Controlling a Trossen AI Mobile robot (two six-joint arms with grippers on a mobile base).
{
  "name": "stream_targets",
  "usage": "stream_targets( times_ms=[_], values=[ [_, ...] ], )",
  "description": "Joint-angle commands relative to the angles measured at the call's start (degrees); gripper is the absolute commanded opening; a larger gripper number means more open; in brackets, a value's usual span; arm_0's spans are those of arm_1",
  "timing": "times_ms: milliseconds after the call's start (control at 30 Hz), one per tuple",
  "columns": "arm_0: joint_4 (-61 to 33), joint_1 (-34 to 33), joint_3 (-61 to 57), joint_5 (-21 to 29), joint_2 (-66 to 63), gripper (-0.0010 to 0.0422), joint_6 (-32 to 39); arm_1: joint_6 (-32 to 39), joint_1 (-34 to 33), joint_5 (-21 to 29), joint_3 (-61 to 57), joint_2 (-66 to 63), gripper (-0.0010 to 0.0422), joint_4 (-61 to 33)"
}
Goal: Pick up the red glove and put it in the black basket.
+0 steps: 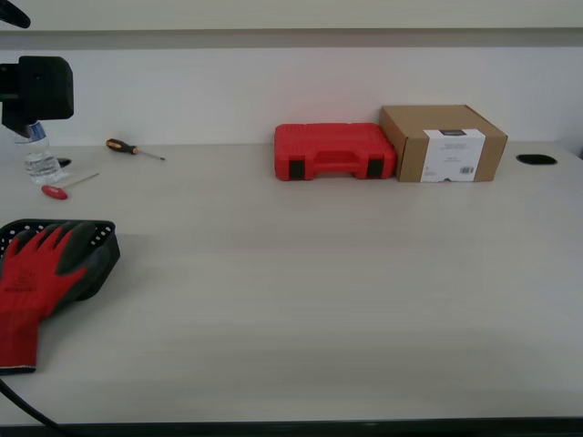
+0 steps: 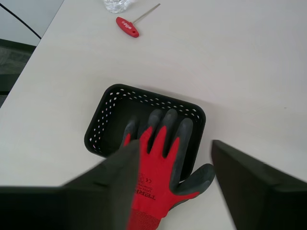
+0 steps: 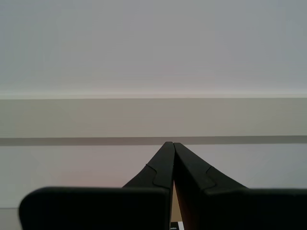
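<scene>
Red glove (image 1: 36, 282) on pale table (image 1: 319, 291)

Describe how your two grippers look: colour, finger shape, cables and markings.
My first gripper has broad matt black fingers with flat angular faces. My second gripper has matching black fingers tapering to points, each with a small step notch. No markings show on either, and no cable in the wrist views.

We are looking across a broad, pale grey laminate table (image 1: 319, 300) that is running up against a plain white wall (image 1: 273, 91). A light horizontal ledge (image 1: 291, 36) is crossing that wall above. Soft, even light is falling everywhere, casting only faint shadows.
</scene>
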Motion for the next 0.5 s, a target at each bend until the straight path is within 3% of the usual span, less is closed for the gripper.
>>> stream_targets(
  times_ms=[33, 67, 100, 200, 233, 300, 400, 433, 467, 500],
  values=[
    [0.20, 0.00, 0.11, 0.00, 0.02, 0.0000, 0.15, -0.20, 0.00, 0.09, 0.07, 0.00, 0.0059, 0.22],
    [0.20, -0.02, 0.11, 0.00, 0.02, 0.0000, 0.15, -0.20, -0.02, 0.96, 0.07, 0.00, 0.0008, -0.11],
    [0.20, 0.00, 0.11, -0.02, 0.02, 0.0000, 0.15, -0.92, -0.02, 2.32, 0.04, 0.00, -0.0003, -0.57],
    [0.20, 0.00, 0.11, 0.00, 0.02, 0.0000, 0.15, -1.16, 0.00, 5.25, 0.04, 0.00, 0.0072, -0.61],
    [0.20, -0.02, 0.11, 0.00, 0.02, 0.0000, 0.15, -1.16, 0.00, 5.22, 0.04, 0.00, 0.0131, -0.59],
    [0.20, 0.00, 0.11, 0.00, 0.02, 0.0000, 0.15, -1.16, 0.00, 5.22, 0.04, 0.00, 0.0199, -0.52],
    [0.20, -0.02, 0.11, -0.02, 0.02, 0.0000, 0.15, -1.16, 0.00, 5.22, 0.04, 0.00, 0.0392, -0.46],
    [0.17, -0.02, 0.11, -0.02, 0.02, 0.0000, 0.15, -0.83, 0.00, 5.20, 0.04, 0.00, 0.0414, -0.46],
    [0.20, -0.02, 0.11, 0.00, 0.02, 0.0000, 0.15, -0.72, 0.00, 5.22, 0.04, 0.00, 0.0346, -0.44],
    [0.20, 0.00, 0.11, 0.00, 0.02, 0.0000, 0.15, -0.74, 0.00, 5.22, 0.04, 0.00, 0.0310, -0.44]
  ],
)
